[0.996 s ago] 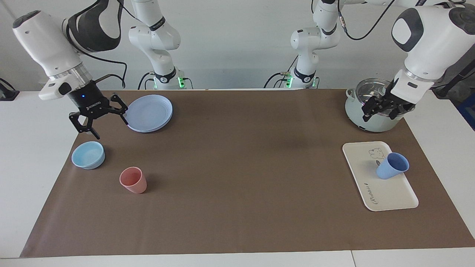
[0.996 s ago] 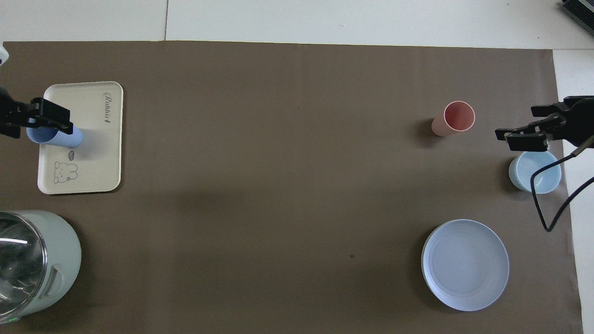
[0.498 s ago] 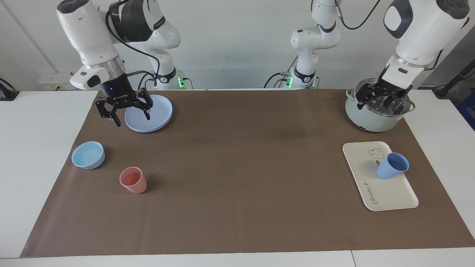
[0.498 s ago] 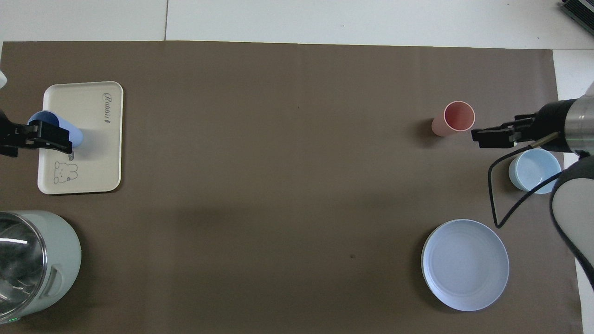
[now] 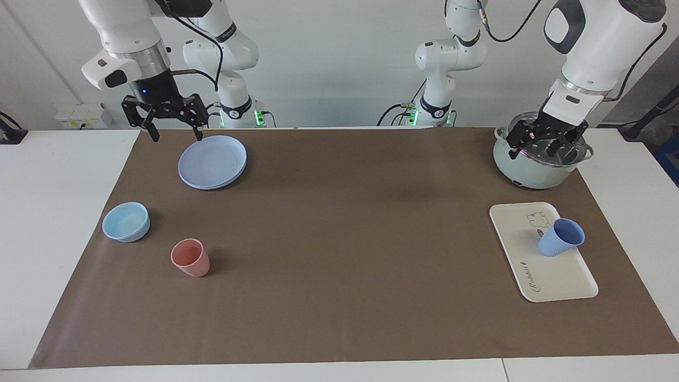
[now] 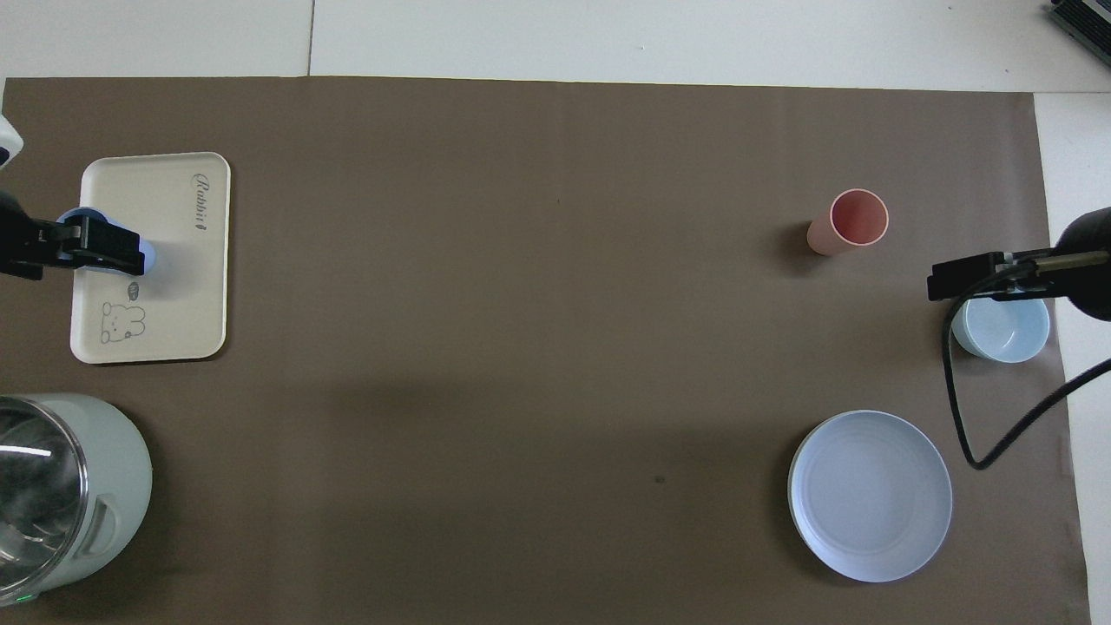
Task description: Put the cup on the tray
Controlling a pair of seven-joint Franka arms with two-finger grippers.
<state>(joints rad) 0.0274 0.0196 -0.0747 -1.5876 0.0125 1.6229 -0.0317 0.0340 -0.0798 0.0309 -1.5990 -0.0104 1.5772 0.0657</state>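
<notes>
Blue cup (image 5: 561, 237) sits on the cream tray (image 5: 551, 276), upright; left gripper (image 5: 542, 143), spread and empty, hangs high over the tray, right gripper (image 5: 171, 118) also spread, risen beside the plate (image 5: 212, 162): placement likely done.

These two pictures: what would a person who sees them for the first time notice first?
Probably the blue cup, which stands upright on the cream tray at the left arm's end of the table, with nothing holding it. Next, the two raised grippers: the left gripper hangs open over the cream tray, and the right gripper hangs open above the table's edge beside the blue plate. The pink cup stands alone near the light-blue bowl.
</notes>
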